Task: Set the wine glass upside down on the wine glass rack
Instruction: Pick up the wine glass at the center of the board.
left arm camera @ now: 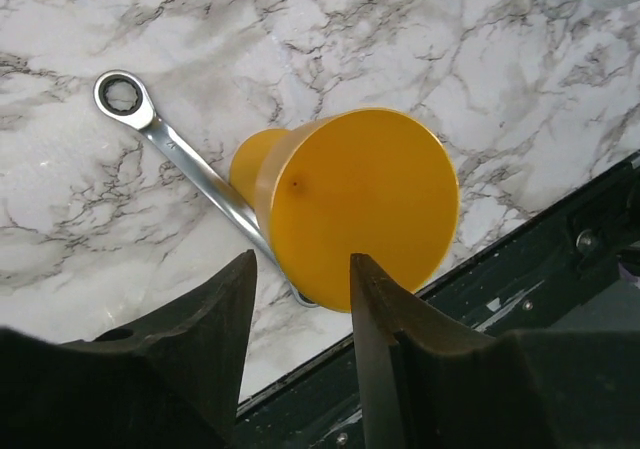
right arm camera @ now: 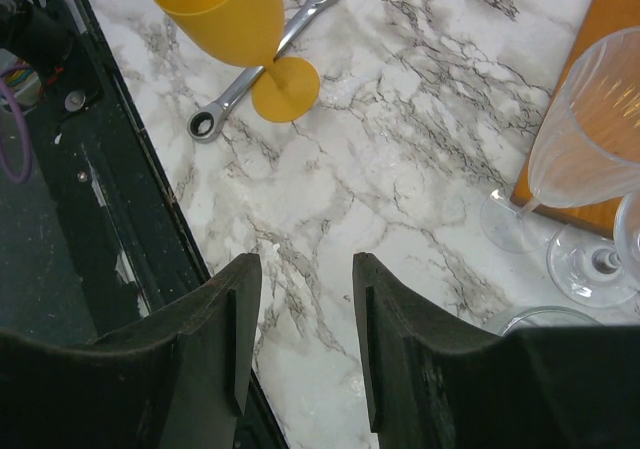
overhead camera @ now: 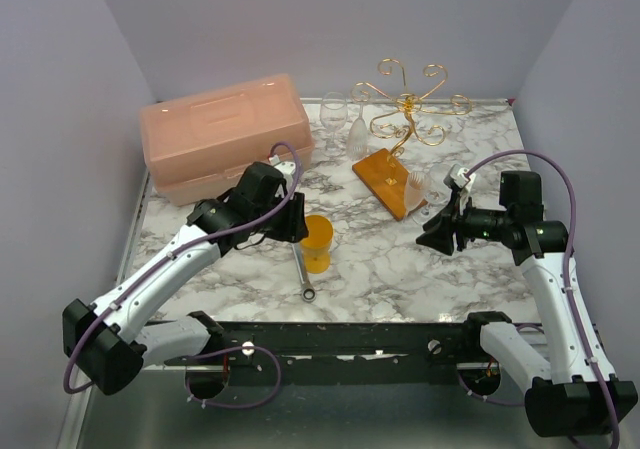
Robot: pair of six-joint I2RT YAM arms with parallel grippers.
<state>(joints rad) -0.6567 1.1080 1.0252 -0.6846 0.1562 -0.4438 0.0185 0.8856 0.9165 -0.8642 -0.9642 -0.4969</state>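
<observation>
The gold wire rack (overhead camera: 410, 104) stands at the back on its orange-brown base (overhead camera: 385, 179). An orange goblet (overhead camera: 318, 241) stands upright at the table's middle. My left gripper (overhead camera: 298, 224) is open, its jaws just short of the goblet (left arm camera: 350, 204) and not touching it. A ribbed clear wine glass (overhead camera: 414, 195) stands at the base's near corner, with a second clear glass (overhead camera: 440, 179) beside it. My right gripper (overhead camera: 432, 237) is open and empty, just in front of them. In the right wrist view (right arm camera: 305, 269) the ribbed glass (right arm camera: 590, 139) is at the far right.
A silver ratchet wrench (overhead camera: 302, 274) lies against the goblet's foot and also shows in the left wrist view (left arm camera: 170, 139). A pink plastic box (overhead camera: 225, 134) sits at the back left. Two more clear glasses (overhead camera: 345, 121) stand left of the rack. The table's black front rail (overhead camera: 350, 339) runs along the near edge.
</observation>
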